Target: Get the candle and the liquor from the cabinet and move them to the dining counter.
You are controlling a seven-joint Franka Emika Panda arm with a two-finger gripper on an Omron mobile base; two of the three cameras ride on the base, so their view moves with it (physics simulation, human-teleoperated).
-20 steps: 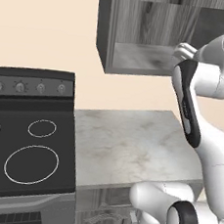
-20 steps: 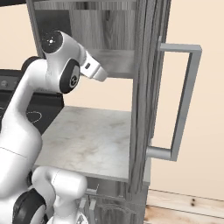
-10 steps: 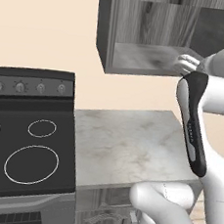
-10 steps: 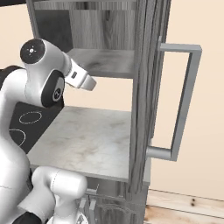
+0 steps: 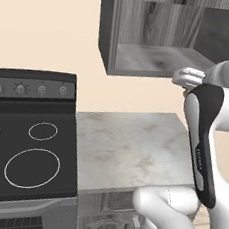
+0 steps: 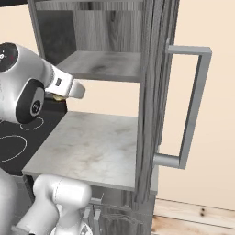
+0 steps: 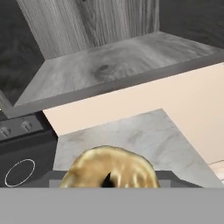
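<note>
Golden candle carried out of the cabinet.

The gripper point(image 6: 57, 97) pinches a lumpy golden candle point(image 7: 109, 171), held just outside the dark grey wood-grain cabinet point(image 5: 143, 59), whose shelf lies bare beyond; the liquor bottle isn't visible here.

You have a black stove point(image 5: 25, 141) on the left, with white ring burners point(image 5: 32, 167) on its glass top and a row of knobs point(image 5: 20, 88) along its raised back panel. A small marbled worktop point(image 5: 127, 150) sits flush against the stove's right side. The wall point(image 5: 50, 33) behind both is plain beige. Low on the right, you can see a strip of wood floor point(image 6: 193, 220).
</note>
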